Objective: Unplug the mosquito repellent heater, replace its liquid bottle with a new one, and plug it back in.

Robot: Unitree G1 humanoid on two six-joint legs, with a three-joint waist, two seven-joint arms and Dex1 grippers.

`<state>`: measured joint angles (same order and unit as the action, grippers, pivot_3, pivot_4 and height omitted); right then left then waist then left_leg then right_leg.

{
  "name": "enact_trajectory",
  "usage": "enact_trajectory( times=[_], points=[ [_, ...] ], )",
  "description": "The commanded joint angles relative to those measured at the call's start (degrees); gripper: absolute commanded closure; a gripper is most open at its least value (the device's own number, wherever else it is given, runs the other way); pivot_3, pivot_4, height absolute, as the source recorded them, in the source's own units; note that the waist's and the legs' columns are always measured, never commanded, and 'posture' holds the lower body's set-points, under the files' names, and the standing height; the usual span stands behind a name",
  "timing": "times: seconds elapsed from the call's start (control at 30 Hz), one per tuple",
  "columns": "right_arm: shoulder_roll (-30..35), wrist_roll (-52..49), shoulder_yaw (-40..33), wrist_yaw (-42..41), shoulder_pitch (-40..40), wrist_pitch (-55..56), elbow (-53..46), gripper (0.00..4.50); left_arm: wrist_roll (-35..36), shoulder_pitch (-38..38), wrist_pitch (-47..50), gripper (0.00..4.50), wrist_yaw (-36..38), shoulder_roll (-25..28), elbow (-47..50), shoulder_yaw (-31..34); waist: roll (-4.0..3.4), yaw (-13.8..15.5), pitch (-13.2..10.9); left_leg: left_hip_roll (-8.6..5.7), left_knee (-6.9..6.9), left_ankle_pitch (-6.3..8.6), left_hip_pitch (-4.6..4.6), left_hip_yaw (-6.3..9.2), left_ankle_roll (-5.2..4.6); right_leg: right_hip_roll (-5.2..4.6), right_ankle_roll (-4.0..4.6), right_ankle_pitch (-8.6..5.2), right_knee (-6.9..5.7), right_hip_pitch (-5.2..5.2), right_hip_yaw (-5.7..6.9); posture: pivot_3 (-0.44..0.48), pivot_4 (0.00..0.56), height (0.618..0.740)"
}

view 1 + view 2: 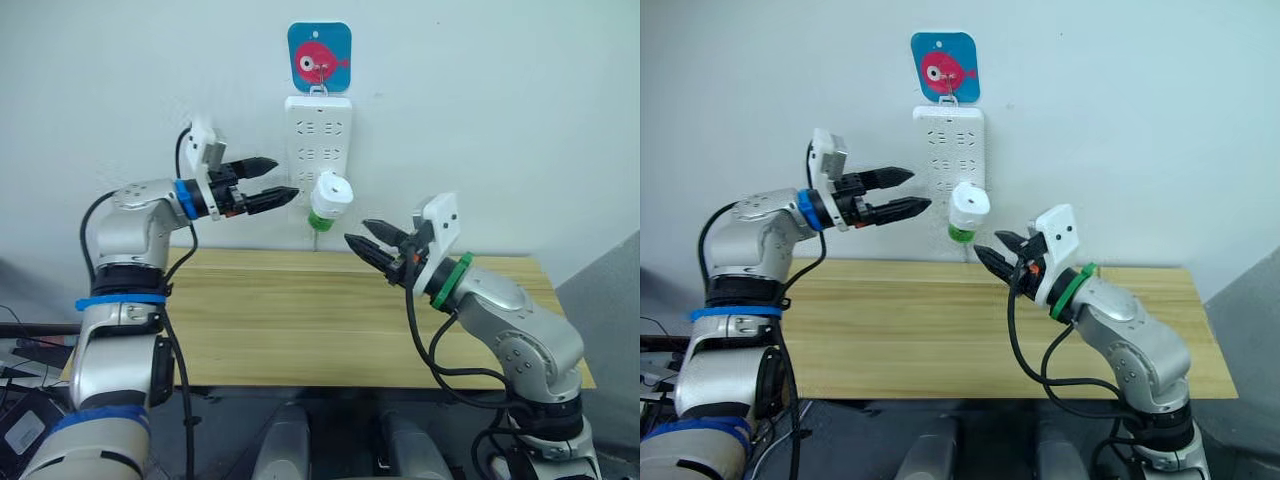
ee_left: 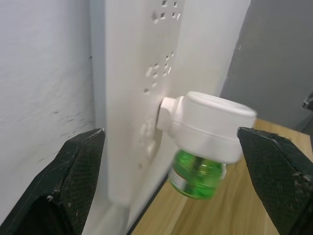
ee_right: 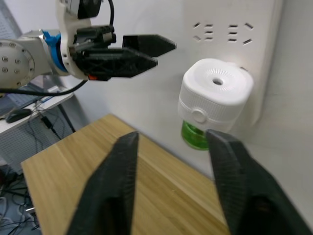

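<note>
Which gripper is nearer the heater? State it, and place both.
Left, narrowly. The left gripper hovers level with the heater on its left side, fingers open. The right gripper sits below it to the right, also open. Neither touches it.

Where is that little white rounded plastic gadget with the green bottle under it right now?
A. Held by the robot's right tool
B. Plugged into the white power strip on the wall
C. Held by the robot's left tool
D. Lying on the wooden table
B: the small white rounded plastic heater sits plugged into the long white power strip, with both open tools, left and right, apart from it.
</note>
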<state>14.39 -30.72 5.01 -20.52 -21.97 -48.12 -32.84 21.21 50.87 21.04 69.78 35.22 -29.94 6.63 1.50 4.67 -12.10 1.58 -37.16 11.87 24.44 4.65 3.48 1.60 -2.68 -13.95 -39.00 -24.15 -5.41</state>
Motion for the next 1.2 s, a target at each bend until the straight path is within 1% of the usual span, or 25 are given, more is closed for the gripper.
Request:
enact_trajectory(
  times=[0.03,0.1,0.2,0.27,0.37,0.57,0.97,1.2],
  points=[
    [-0.54,0.97,1.94,-1.61,-1.77,3.39,1.52,3.78,2.63,-2.35,3.38,0.00,3.16,3.27,7.08,0.52,0.01,-0.04,0.06,0.01,0.00,0.00,-0.01,-0.02,0.00,0.00,0.00,0.00,0.00,0.00,-0.02,0.330,0.114,0.740],
    [-0.66,2.22,2.98,-1.76,-2.43,4.57,3.49,4.48,3.86,-5.15,5.53,0.00,4.63,4.68,12.07,-0.21,0.01,-0.04,0.07,0.02,0.06,-0.01,-0.04,-0.03,0.00,0.00,0.01,-0.01,0.00,0.01,-0.04,0.336,0.117,0.740],
    [-1.27,3.84,4.21,-1.61,-3.85,5.85,6.39,4.48,5.79,-10.47,8.46,0.00,6.01,6.67,20.94,-0.92,0.02,0.10,0.10,0.04,0.11,-0.01,-0.06,-0.03,0.00,0.00,0.07,-0.04,0.00,0.00,-0.03,0.342,0.120,0.740],
    [-1.72,5.10,5.07,-1.43,-4.92,6.59,8.34,4.48,5.73,-14.35,7.65,0.00,6.48,7.75,25.72,-1.58,0.02,0.10,0.11,0.07,0.14,-0.01,-0.06,-0.04,0.01,0.00,0.10,-0.06,0.00,-0.01,-0.04,0.347,0.126,0.740],
    [-3.00,7.44,6.46,-0.78,-6.88,8.05,11.96,4.48,5.56,-18.20,6.06,0.00,4.82,7.45,29.79,-1.46,0.01,0.16,0.11,0.08,0.15,-0.01,-0.11,-0.05,0.01,0.01,0.18,-0.10,-0.02,0.00,-0.03,0.350,0.127,0.740],
    [-5.45,10.71,7.36,-0.51,-9.62,10.75,17.27,4.48,7.13,-18.84,7.20,0.00,0.74,6.08,32.68,-0.78,0.02,1.35,0.12,0.15,0.15,-0.02,-0.15,-0.05,0.00,0.11,0.17,-0.18,-0.04,0.00,-0.03,0.361,0.135,0.740],
    [-7.30,13.53,6.03,-0.60,-11.94,13.28,21.97,4.48,8.44,-18.22,7.85,0.00,-0.43,7.23,31.90,-0.70,0.01,1.74,0.11,0.16,0.21,-0.02,-0.16,-0.06,0.00,0.13,0.18,-0.24,-0.03,-0.02,-0.03,0.368,0.145,0.740],
    [-7.35,13.75,5.03,-0.48,-12.03,13.56,22.12,4.48,8.40,-17.92,7.47,0.00,-0.66,7.40,30.97,-1.02,0.01,1.74,0.11,0.17,0.25,-0.02,-0.16,-0.06,0.00,0.15,0.21,-0.26,-0.02,-0.03,-0.03,0.363,0.148,0.740]
  ],
)
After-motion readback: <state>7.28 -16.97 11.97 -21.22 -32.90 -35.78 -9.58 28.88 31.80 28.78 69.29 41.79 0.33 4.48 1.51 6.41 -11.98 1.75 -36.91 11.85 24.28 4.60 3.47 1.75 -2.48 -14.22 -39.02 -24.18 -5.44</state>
